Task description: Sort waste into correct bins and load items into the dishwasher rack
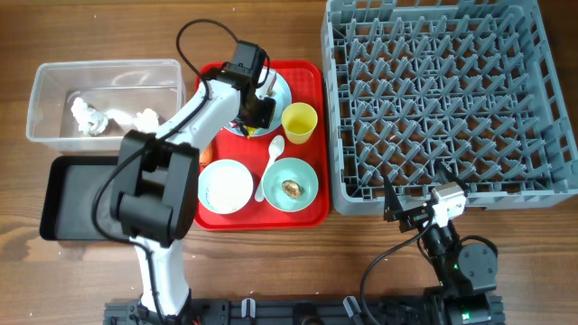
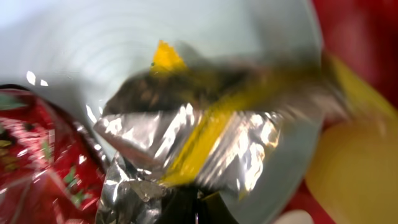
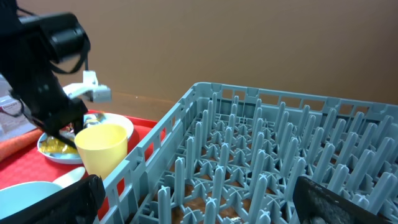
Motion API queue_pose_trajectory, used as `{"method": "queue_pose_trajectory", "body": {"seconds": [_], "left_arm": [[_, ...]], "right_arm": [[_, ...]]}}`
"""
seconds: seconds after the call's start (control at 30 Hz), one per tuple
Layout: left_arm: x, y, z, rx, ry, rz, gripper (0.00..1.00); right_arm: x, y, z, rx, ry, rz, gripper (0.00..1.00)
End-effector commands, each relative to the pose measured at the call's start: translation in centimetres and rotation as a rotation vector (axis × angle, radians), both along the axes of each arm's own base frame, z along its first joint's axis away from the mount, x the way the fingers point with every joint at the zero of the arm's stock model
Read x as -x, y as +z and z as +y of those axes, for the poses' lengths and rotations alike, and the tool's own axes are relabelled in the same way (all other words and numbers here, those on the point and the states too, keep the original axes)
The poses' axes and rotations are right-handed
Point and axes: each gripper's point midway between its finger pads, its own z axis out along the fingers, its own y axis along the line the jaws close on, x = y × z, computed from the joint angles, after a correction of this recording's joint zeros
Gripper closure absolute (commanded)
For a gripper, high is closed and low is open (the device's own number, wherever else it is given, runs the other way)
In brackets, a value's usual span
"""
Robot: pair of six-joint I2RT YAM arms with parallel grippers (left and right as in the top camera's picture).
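My left gripper [image 1: 256, 112] is down on the pale blue plate [image 1: 282, 90] at the back of the red tray, shut on a yellow and silver wrapper [image 2: 199, 137]. In the left wrist view the gripper [image 2: 200, 210] pinches the foil's near edge, and a red wrapper [image 2: 37, 155] lies beside it on the plate [image 2: 81, 43]. On the tray also stand a yellow cup [image 1: 300, 122], two blue-green bowls [image 1: 225, 187] [image 1: 292, 182] and a white spoon [image 1: 271, 167]. My right gripper [image 1: 411, 204] stands open at the front edge of the grey dishwasher rack [image 1: 447, 99], holding nothing.
A clear tub [image 1: 104, 72] with white tissue [image 1: 90, 116] sits at the left, with a black tray [image 1: 77, 194] in front of it. An orange carrot [image 1: 208, 154] lies at the red tray's [image 1: 307, 215] left edge. The right wrist view shows rack pegs [image 3: 261, 143] close ahead.
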Motion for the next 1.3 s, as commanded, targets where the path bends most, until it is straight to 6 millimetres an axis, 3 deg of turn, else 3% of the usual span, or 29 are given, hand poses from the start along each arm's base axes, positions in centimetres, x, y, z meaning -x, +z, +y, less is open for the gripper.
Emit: {"method": "queue_pose_trajectory", "body": {"seconds": [0.0,0.17,0.33,0.6,0.77,0.97,1.1,1.2,1.27], "left_arm": [[-0.4,6.6,-0.4,0.055,-0.006,-0.131,0.96],[-0.5,11.5,0.2,0.087,0.007,-0.230,0.94],[-0.9,14.6,3.3,0.099,0.085,-0.289,0.89],[-1.7,14.2,15.4,0.102,0.494,-0.238,0.94],[-1.3,13.9,19.6,0.184,0.588,-0.202,0.96],[-0.8,14.2,17.2,0.307,0.493,-0.159,0.93],[-0.8,14.0,14.4,0.276,0.383,-0.163,0.75],[-0.8,13.3,13.4,0.181,0.336,-0.172,0.49],[-0.8,12.8,12.7,0.127,0.296,-0.173,0.41]], "right_arm": [[-0.1,0.1,-0.4,0.008,-0.019,-0.009,0.00],[-0.1,0.1,-0.4,0.008,-0.019,-0.009,0.00],[-0.1,0.1,-0.4,0.008,-0.019,-0.009,0.00],[-0.1,0.1,-0.4,0.008,-0.019,-0.009,0.00],[-0.1,0.1,-0.4,0.008,-0.019,-0.009,0.00],[-0.1,0.1,-0.4,0.008,-0.019,-0.009,0.00],[-0.1,0.1,-0.4,0.008,-0.019,-0.009,0.00],[-0.1,0.1,-0.4,0.008,-0.019,-0.009,0.00],[-0.1,0.1,-0.4,0.008,-0.019,-0.009,0.00]]}}
